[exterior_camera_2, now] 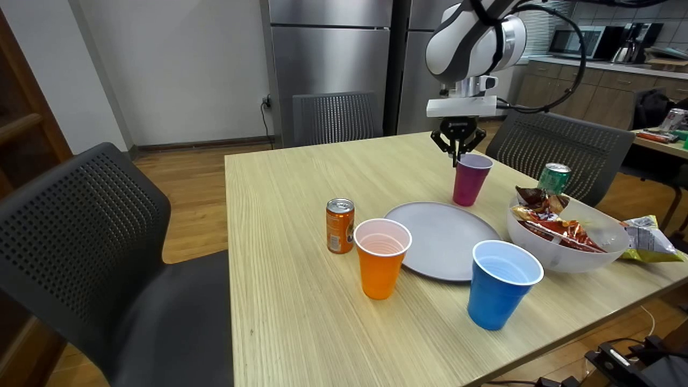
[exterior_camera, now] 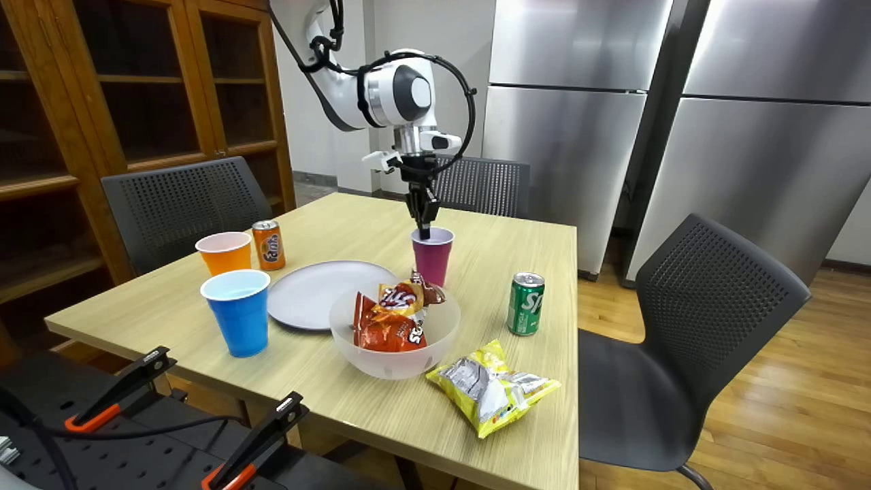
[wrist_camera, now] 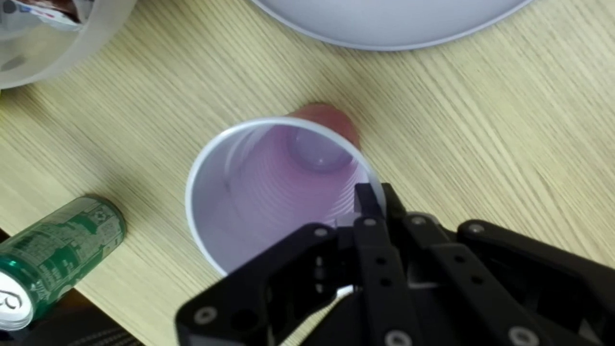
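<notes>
My gripper (exterior_camera: 423, 233) is shut on the rim of a purple cup (exterior_camera: 433, 264) with a pale inside. In the wrist view, one black fingertip of the gripper (wrist_camera: 377, 199) is inside the cup (wrist_camera: 269, 192) and the other is outside, with the thin wall between them. In an exterior view, the gripper (exterior_camera_2: 456, 159) points down at the far edge of the cup (exterior_camera_2: 471, 184). The cup is roughly upright, and no contents show in it. Its base touches the table. A grey plate (exterior_camera_2: 443, 244) and a green can (wrist_camera: 67, 250) are near it.
On the table (exterior_camera: 490, 238) are a frosted bowl (exterior_camera: 381, 364) of snack bags, a yellow snack bag (exterior_camera: 486, 391), a blue cup (exterior_camera: 238, 320), an orange cup (exterior_camera: 228, 258) and an orange can (exterior_camera: 270, 246). Black chairs (exterior_camera: 708, 327) stand around it.
</notes>
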`<state>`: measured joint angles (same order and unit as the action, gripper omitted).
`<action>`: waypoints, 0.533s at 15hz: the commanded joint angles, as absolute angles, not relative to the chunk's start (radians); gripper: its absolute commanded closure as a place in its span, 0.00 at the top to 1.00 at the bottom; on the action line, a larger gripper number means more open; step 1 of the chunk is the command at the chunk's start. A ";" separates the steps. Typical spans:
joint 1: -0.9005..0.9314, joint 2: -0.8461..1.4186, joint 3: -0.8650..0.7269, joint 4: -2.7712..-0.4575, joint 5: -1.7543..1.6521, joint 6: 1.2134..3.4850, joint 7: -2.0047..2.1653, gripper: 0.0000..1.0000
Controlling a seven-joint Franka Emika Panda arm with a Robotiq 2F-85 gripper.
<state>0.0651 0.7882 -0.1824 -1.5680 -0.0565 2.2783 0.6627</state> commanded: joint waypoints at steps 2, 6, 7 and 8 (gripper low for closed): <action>0.080 0.699 -0.183 -1.654 -0.054 2.311 0.660 0.01; 0.096 0.650 -0.179 -1.710 -0.061 2.342 0.660 0.01; 0.102 0.639 -0.176 -1.723 -0.062 2.348 0.659 0.01; 0.109 0.629 -0.175 -1.735 -0.064 2.353 0.660 0.01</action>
<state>0.0901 0.7006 -0.1811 -1.6491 -0.0566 2.3198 0.6626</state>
